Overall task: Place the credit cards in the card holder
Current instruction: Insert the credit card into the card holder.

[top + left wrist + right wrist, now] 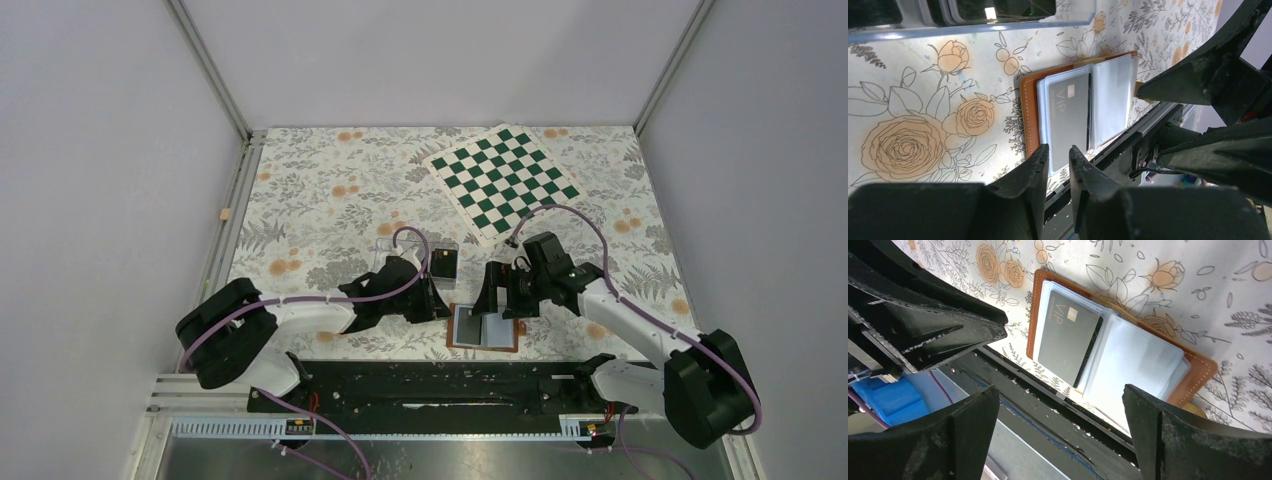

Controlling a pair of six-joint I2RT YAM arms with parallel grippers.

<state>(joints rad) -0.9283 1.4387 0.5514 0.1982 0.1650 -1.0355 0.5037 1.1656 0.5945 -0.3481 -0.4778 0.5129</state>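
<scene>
The tan-brown card holder (pixel 507 347) (pixel 1029 107) (pixel 1034 315) lies open near the table's front edge. One grey credit card (pixel 1068 117) (pixel 1068 337) marked VIP sits inside its left clear sleeve. The right sleeves (pixel 1138 362) look bare. My left gripper (pixel 440 300) (pixel 1059 152) hovers at the holder's left edge, its jaws a narrow gap apart with nothing between them. Over the holder's right side, my right gripper (pixel 498 300) (pixel 1060 392) stands wide open and holds nothing. More dark credit cards (pixel 441 263) (pixel 998 7) rest in a clear box.
The clear plastic box (pixel 452 247) (pixel 973 22) stands just behind the left gripper. A green-and-white chessboard (pixel 505 180) lies at the back right. The black base rail (pixel 430 385) (pixel 1058 405) runs right along the holder's near edge.
</scene>
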